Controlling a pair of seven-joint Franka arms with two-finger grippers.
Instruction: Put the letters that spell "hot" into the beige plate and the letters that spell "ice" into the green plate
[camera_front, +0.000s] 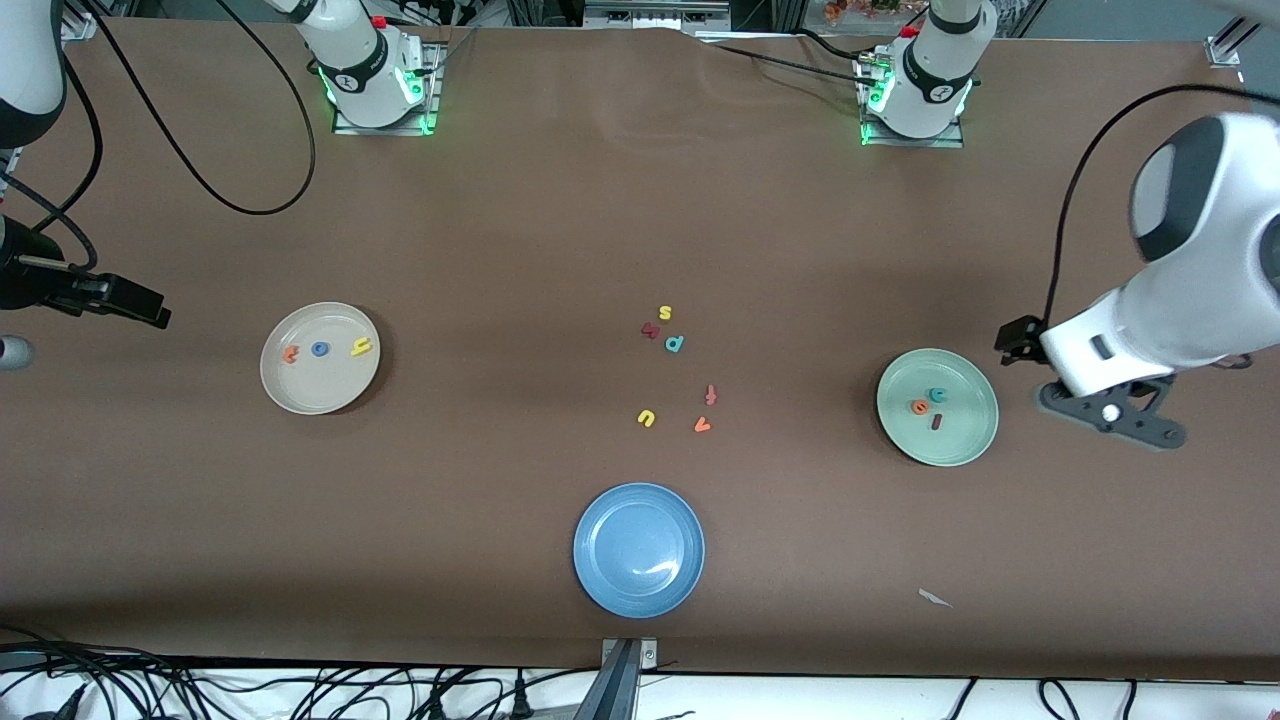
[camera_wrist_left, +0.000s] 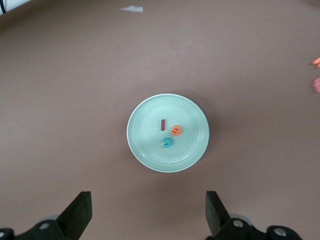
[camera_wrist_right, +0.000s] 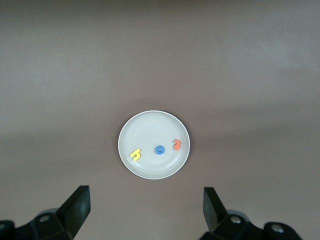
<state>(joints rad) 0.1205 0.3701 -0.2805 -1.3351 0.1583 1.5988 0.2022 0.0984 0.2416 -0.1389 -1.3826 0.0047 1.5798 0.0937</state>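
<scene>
The beige plate (camera_front: 320, 395) lies toward the right arm's end of the table. In it are the yellow h (camera_front: 361, 347), blue o (camera_front: 320, 349) and orange t (camera_front: 291, 354). Toward the left arm's end, the green plate (camera_front: 960, 440) holds the teal c (camera_front: 937, 395), orange e (camera_front: 919, 406) and dark red i (camera_front: 936, 422). My left gripper (camera_wrist_left: 148, 212) hangs open and empty, high over the bare table beside the green plate (camera_wrist_left: 150, 150). My right gripper (camera_wrist_right: 145, 210) is also open and empty, high beside the beige plate (camera_wrist_right: 150, 127).
An empty blue plate (camera_front: 640, 590) sits near the front edge. Mid-table lie loose letters: yellow s (camera_front: 665, 313), a dark red one (camera_front: 650, 330), teal p (camera_front: 674, 343), orange-red f (camera_front: 711, 394), yellow u (camera_front: 646, 418), orange v (camera_front: 702, 425). A white scrap (camera_front: 935, 598) lies nearer the camera.
</scene>
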